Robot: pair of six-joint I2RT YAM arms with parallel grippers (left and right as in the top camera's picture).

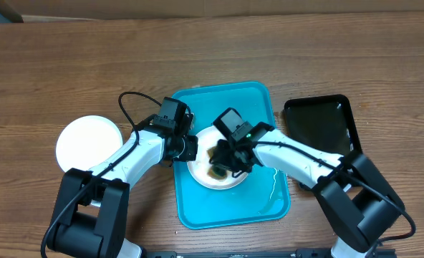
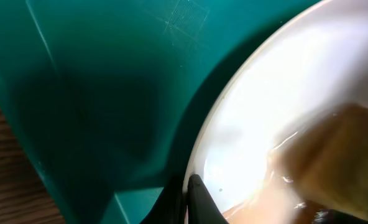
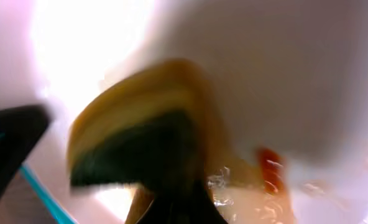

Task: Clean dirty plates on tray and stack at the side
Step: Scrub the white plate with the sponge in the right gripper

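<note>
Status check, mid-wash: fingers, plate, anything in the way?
Left fingers shut on plate rim. Right fingers shut on sponge, pressed on plate in tray. Reddish smear beside sponge. Nothing in the way.

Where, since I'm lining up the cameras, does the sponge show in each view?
Overhead: sponge mid-frame, on the plate in the tray.
Left wrist: blurred tan shape, lower right.
Right wrist: centre, yellow over dark green.
Shared landmark: that white plate beneath it.
</note>
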